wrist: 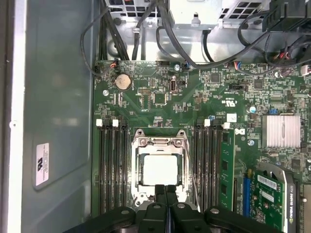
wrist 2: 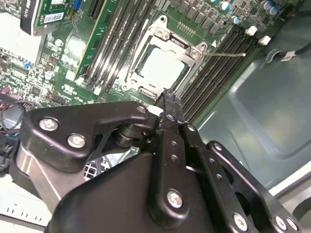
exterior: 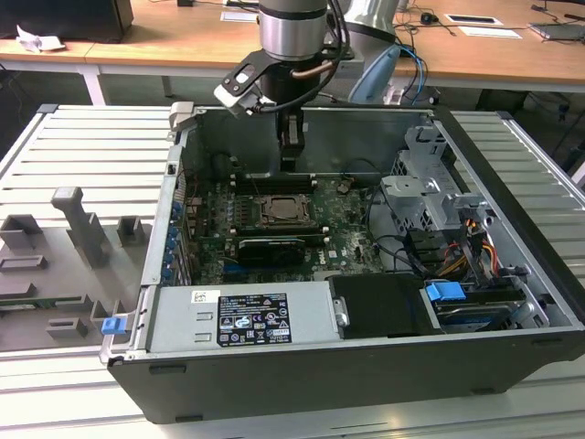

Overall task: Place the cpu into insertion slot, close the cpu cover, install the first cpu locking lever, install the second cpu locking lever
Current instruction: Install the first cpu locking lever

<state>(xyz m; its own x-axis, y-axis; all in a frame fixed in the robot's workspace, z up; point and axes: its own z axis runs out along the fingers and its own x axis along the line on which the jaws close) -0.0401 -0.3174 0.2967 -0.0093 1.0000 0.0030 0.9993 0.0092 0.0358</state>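
The cpu, a pale square chip, lies flat in the insertion slot on the green motherboard. The cpu cover, a silver frame, lies down around the chip, which shows through its cut-out. A thin wire locking lever sticks out sideways from one corner of the socket. My gripper hangs above the socket's edge, fingers pressed together with nothing between them, clear of the board.
Black memory slots flank the socket on both sides. A green card and a finned heatsink stand beside them. Loose cables and a drive cage crowd the case; its metal wall runs close by.
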